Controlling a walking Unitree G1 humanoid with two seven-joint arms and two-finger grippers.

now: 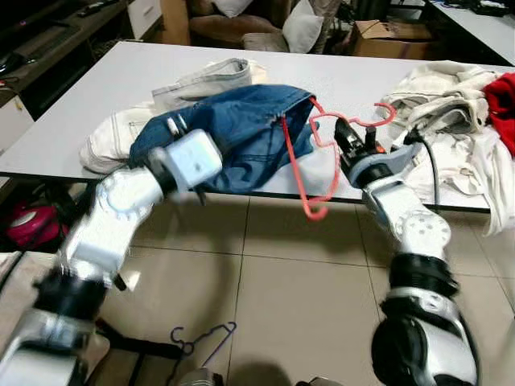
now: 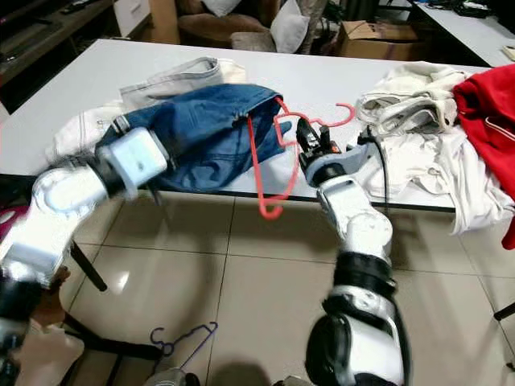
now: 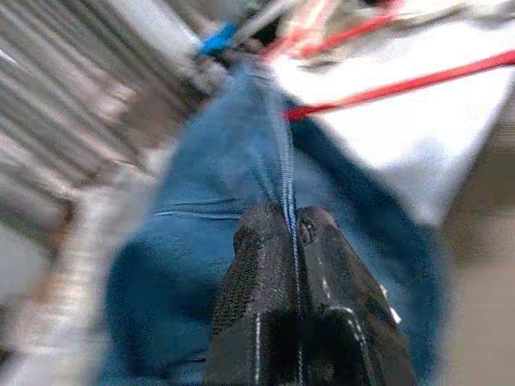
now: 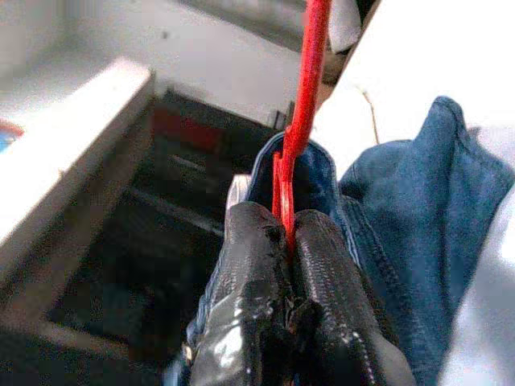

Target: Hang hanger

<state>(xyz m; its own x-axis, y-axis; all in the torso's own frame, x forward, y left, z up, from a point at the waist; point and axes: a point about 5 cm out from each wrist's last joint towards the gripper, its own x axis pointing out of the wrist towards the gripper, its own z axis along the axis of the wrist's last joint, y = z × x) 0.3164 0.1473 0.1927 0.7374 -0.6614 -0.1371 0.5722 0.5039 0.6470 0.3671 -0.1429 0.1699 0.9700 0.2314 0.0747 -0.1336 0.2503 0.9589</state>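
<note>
A white desk (image 1: 96,96) spans the upper half of the frame. On it lie blue jeans (image 1: 233,129) at centre, pale folded trousers (image 1: 201,80) behind them, a cream garment (image 1: 109,141) at their left, and a heap of white clothes (image 1: 451,121) with a red garment (image 1: 503,100) at upper right. On the tiled floor (image 1: 282,289), lower centre, lies a purple hanger (image 1: 205,338).

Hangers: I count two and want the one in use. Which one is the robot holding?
The red hanger at the table edge, pinched in the right gripper and threaded into the blue jeans. The purple hanger lies on the floor.
</note>
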